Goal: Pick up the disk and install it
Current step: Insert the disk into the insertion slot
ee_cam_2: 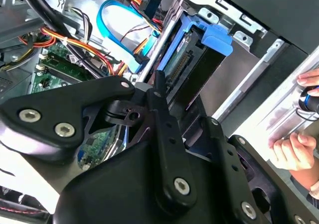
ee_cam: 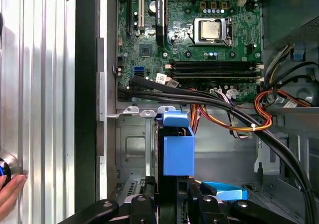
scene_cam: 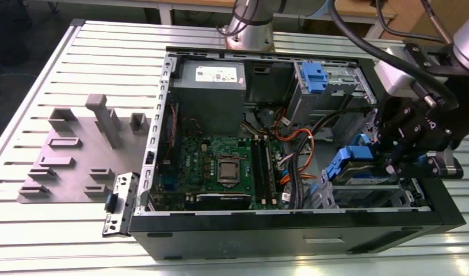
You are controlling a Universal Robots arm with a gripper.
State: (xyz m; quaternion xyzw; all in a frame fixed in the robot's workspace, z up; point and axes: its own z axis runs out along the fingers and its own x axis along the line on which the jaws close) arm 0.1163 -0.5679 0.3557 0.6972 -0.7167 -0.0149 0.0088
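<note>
Hand (ee_cam: 172,200) clamped on the disk (ee_cam: 178,157) — blue-railed, on edge — at the drive bay (ee_cam: 130,149)

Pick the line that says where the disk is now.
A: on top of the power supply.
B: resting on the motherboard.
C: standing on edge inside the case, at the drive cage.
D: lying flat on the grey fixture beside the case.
C: in the first wrist view the disk stands on edge at the drive cage inside the case, with the claw shut on it.
</note>
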